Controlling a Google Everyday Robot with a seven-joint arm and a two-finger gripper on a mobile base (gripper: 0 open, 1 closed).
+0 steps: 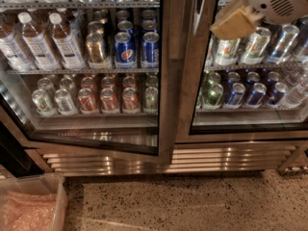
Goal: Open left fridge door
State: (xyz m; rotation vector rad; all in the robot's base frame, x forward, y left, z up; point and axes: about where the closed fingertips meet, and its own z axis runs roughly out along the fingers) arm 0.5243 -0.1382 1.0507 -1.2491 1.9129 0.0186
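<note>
The fridge [168,159] fills the view, with a ribbed steel grille at its base. The left fridge door [166,81] has a wide steel frame and stands slightly ajar, its bottom edge angled out from the cabinet. Water bottles [33,44] and blue Pepsi cans [125,49] show through its glass. My gripper [233,23], tan-tipped on a white wrist, hangs at the top right in front of the right door's glass. It is to the right of the left door's frame and holds nothing that I can see.
The right glass door [190,95] is closed, with green-and-white and silver cans behind it. A clear plastic bin [29,208] with pink contents sits on the floor at the bottom left. Speckled floor [192,201] lies in front of the fridge.
</note>
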